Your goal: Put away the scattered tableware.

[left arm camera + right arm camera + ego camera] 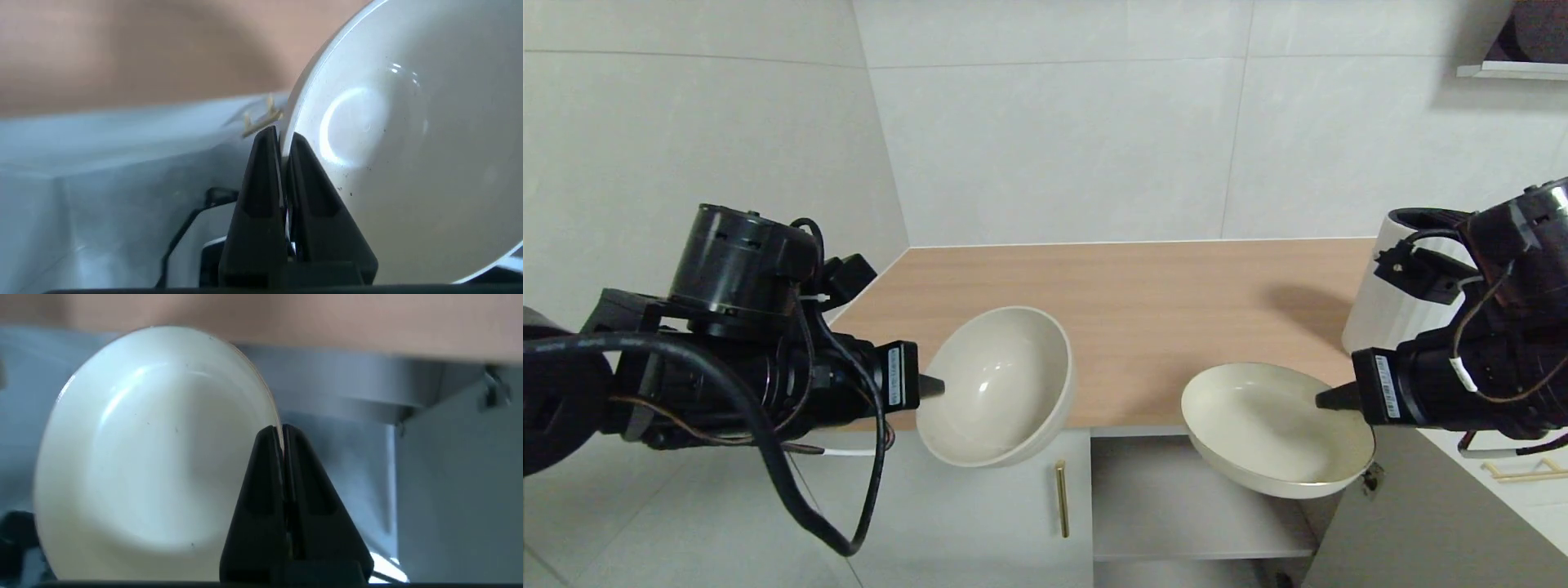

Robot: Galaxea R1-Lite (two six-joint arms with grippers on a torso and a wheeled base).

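Two dishes in the air, one per arm. Head view: left gripper [935, 385] pinches the near rim of a deep bowl [1001, 384]; bowl is tipped on edge with its hollow facing the camera, hanging at the front edge of the wooden counter [1143, 302], above a shut door with a brass handle [1061, 498]; right gripper [1327, 398] pinches the rim of a shallow plate [1270, 429], slightly tilted, held out in front of the counter over the open cabinet [1168, 506]; white canister [1376, 322] stands on the counter behind the right arm; bowl and plate well apart. Left wrist view: both fingers [263, 188] pressed onto the bowl rim, only the thin edge between them. Right wrist view: same story, fingers [263, 498] clamped on the plate edge, open cabinet behind. Risks, my read: an edge-only grip on glazed ware can let either dish swing or slip, more so the bowl since it hangs tilted; going into the cabinet, the plate may clip the counter lip or the shelf; the bowl could knock the shut door; if both arms head for one bay the dishes may clash. Writing: white stickers [894, 371] on the gripper bodies, print too small to read; no marks visible on the dishes.
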